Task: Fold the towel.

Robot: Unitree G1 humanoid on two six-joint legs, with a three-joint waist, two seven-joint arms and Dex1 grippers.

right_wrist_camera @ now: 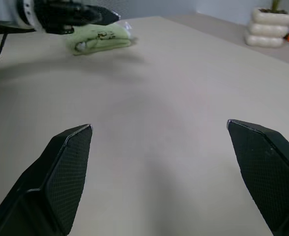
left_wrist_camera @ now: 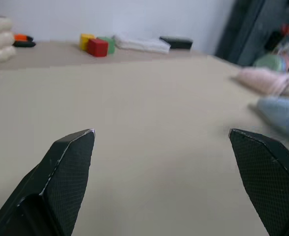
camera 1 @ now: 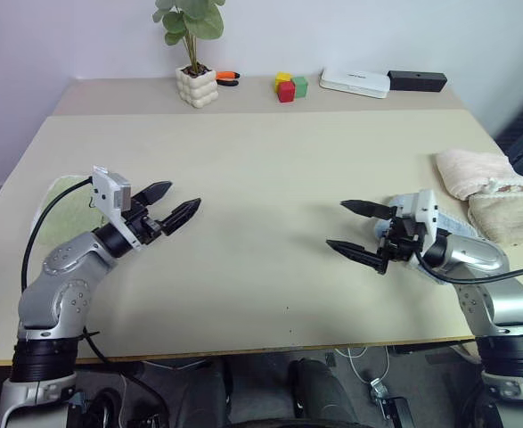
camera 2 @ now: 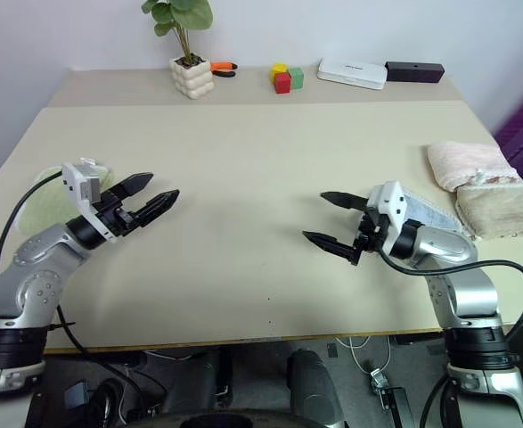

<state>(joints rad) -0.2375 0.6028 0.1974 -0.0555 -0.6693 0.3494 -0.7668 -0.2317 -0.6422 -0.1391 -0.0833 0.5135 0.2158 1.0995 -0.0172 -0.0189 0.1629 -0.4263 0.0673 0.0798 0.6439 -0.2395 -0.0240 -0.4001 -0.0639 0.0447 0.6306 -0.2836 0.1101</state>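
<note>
L pincer [camera 1: 174,201] wide open, empty | R pincer [camera 1: 353,227] wide open, empty

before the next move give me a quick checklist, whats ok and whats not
1. Green towel state: lies bunched or folded near the table's left edge, beside the left arm. How neat the fold is: cannot tell.
2. Left gripper empty and open: ok, fingers apart, nothing between them.
3. Right gripper empty and open: ok, fingers apart above bare table.
4. Nothing touching the green towel: ok, both grippers are off it.
5. Other towels kept apart: ok, the pink towel, beige towel and light blue towel lie at the right side, far from the green one.
6. Centre of the table free for work: ok.
</note>
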